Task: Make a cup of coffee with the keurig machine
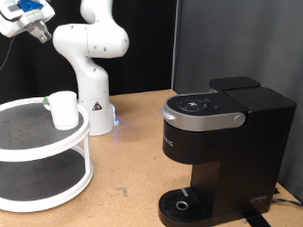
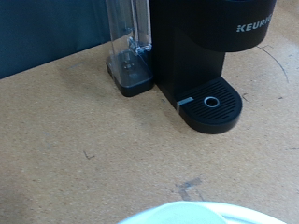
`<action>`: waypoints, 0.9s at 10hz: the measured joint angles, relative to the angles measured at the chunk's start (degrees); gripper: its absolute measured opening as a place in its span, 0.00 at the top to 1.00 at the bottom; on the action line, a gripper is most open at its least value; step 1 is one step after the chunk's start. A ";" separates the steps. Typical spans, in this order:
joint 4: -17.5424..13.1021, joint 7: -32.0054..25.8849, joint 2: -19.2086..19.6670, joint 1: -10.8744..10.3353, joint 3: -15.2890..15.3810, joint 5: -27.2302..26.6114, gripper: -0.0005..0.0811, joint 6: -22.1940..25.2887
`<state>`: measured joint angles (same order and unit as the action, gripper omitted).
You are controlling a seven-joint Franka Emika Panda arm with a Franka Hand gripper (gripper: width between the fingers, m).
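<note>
Exterior view first: nearest to me stands the keurig machine (image 1: 220,151), a black box on the wooden table (image 1: 123,142) at the exterior view's right, lid down, its round drip tray (image 1: 181,202) bare at the foot. Over at the exterior view's left is a white two-tier round rack (image 1: 43,156), and the cup (image 1: 63,110) sits upright on its upper shelf near the right edge, with something small and green just beside it. Behind the rack rises the white robot arm (image 1: 90,52) on its base. Farthest off, the gripper (image 1: 38,30) hangs high in the upper left corner, well apart from cup and machine; whether its fingers are spread or pressed together, I cannot tell. From the wrist view the machine (image 2: 201,47) and its tray (image 2: 211,103) show across bare tabletop, a white rim (image 2: 201,215) at the edge.
</note>
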<state>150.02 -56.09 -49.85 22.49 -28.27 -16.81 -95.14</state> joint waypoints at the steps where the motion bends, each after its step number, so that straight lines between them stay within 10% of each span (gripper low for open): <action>1: 0.65 -0.02 -0.18 0.16 -0.05 0.00 0.99 -1.56; 9: 10.61 -5.41 -0.34 2.50 -1.35 1.27 0.99 -15.80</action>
<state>160.63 -61.51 -50.18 24.99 -29.61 -15.53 -110.94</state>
